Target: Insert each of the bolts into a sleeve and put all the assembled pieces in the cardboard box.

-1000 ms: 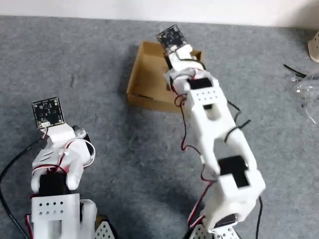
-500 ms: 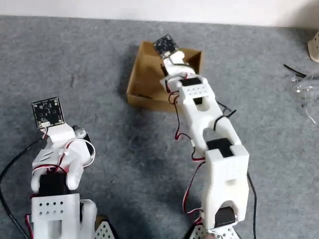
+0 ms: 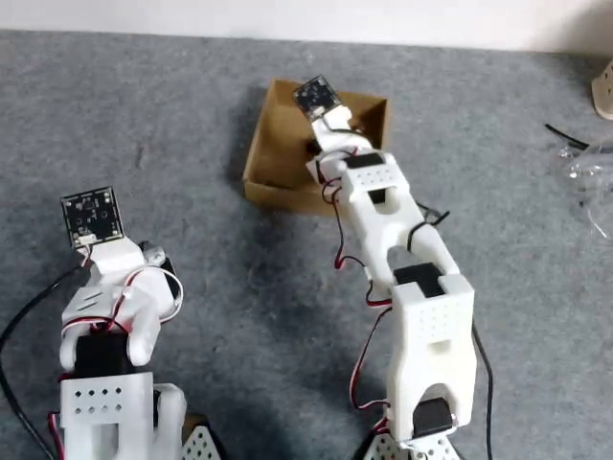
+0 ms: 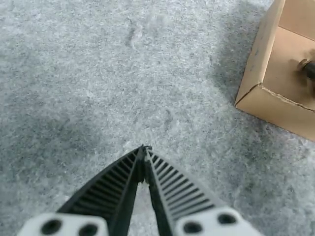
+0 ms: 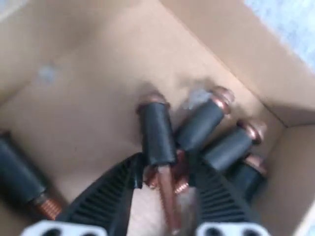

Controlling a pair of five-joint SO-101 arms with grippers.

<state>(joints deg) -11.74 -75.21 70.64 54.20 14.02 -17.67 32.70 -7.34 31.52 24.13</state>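
Left arm (image 3: pixel 105 326) and right arm (image 3: pixel 402 249): blocky white printed shells with grids of small holes, black servos between segments, thin red and black cables looping alongside. Each wrist carries a square black circuit board, left board (image 3: pixel 93 215), right board (image 3: pixel 316 95). Left gripper (image 4: pixel 144 150) and right gripper (image 5: pixel 169 162): black ribbed tapering fingers on white bases with dark screw holes.
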